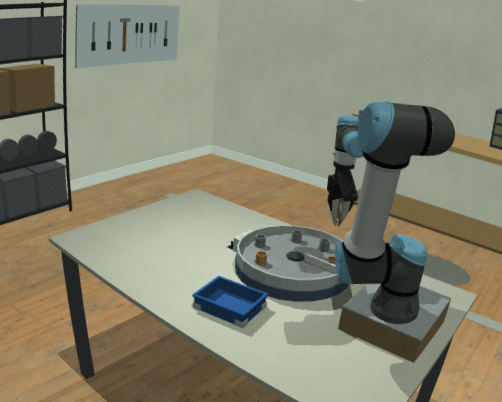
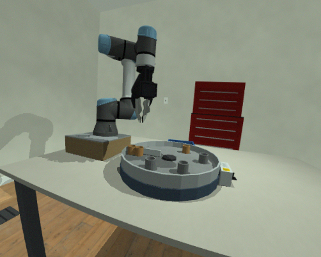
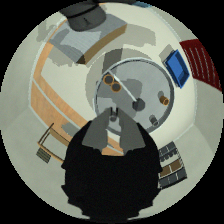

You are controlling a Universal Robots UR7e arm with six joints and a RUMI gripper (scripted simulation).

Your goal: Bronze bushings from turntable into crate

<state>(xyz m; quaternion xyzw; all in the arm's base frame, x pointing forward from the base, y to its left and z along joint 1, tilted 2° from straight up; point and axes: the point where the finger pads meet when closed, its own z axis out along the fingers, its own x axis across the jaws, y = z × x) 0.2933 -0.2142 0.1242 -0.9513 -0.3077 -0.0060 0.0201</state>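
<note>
The round grey turntable (image 1: 290, 262) stands on the table beside the arm's base. Three bronze bushings stand on it: two side by side near the arm (image 2: 130, 149) (image 2: 139, 150) and one apart on the far side (image 2: 186, 148). That single one also shows in the top view (image 1: 261, 258) and in the wrist view (image 3: 164, 100). Three steel bushings (image 1: 260, 240) (image 1: 297, 236) (image 1: 324, 244) stand along the rim. My gripper (image 1: 339, 217) hangs well above the turntable's edge, pointing down, shut and empty. The blue crate (image 1: 230, 298) sits empty in front of the turntable.
The arm stands on a brown pedestal (image 1: 393, 325) at the table's corner. A small grey box (image 2: 226, 174) is fixed to the turntable's side. A red tool cabinet (image 2: 217, 115) stands behind the table and a shelf rack (image 1: 23, 110) by the far wall.
</note>
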